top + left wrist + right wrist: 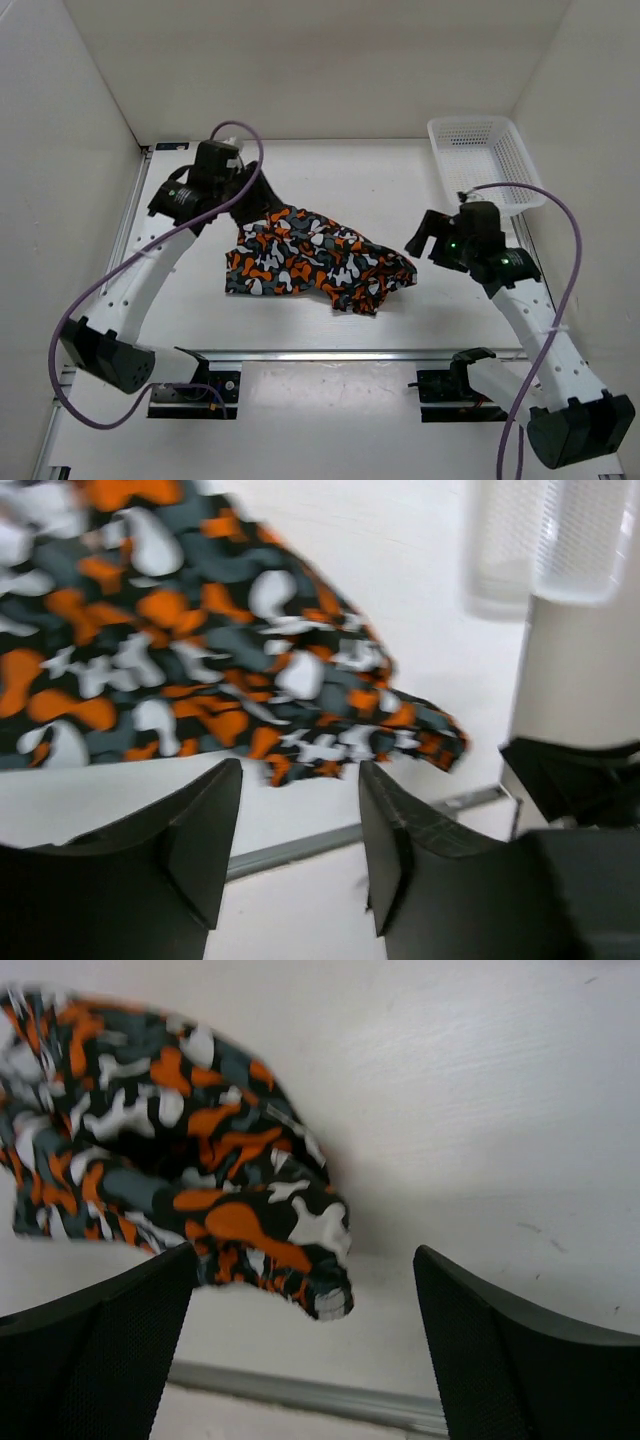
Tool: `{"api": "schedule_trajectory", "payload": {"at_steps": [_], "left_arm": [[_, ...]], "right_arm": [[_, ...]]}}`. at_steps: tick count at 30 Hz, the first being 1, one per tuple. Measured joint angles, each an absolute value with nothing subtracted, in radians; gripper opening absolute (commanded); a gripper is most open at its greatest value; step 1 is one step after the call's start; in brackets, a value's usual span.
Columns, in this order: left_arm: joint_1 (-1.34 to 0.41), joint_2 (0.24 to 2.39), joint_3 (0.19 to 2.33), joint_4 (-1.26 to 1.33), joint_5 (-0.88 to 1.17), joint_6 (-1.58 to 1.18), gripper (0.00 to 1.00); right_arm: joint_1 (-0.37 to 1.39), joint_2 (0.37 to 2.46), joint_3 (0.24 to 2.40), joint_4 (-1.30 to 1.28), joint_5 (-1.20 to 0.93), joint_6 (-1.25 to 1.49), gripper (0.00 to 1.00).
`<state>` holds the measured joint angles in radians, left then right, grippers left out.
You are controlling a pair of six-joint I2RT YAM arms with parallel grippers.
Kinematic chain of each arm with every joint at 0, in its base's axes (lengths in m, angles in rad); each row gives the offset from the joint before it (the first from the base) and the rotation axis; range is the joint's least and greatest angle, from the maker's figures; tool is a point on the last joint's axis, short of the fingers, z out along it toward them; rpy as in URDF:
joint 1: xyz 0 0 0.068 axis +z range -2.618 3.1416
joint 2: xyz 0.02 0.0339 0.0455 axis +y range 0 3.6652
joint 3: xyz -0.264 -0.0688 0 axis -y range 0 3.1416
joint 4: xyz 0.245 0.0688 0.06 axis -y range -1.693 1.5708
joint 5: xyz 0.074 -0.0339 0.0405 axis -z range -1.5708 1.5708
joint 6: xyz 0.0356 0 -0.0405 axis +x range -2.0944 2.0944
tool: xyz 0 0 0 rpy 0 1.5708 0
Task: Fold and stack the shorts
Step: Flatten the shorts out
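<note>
At the middle of the white tabletop [300, 335], ahead of both arm bases, I see the shorts [315, 262] lying in a loose, crumpled heap, unfolded. The right gripper [420, 240] hangs just beside their right end, jaws spread wide and pinching nothing; my wrist view shows that end of the cloth ahead of the gap. The left gripper [245, 203] sits at their far-left corner, jaws likewise spread, holding nothing. At the far right stands a white mesh basket [520, 170], apart from the shorts.
</note>
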<state>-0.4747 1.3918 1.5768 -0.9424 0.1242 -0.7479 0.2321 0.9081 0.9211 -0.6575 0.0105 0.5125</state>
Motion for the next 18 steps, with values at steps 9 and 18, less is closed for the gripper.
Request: {"api": "schedule_trajectory", "payload": {"at_steps": [9, 18], "left_arm": [[-0.286, 1.475, 1.316, -0.949, 0.11, -0.664, 1.0], [-0.169, 1.691, 1.338, -0.906, 0.086, -0.615, 1.0]], "right_arm": [[0.41, 1.118, 0.92, -0.714, 0.035, 0.436, 0.99], [0.438, 1.163, 0.918, -0.704, 0.038, 0.402, 0.75]]}}
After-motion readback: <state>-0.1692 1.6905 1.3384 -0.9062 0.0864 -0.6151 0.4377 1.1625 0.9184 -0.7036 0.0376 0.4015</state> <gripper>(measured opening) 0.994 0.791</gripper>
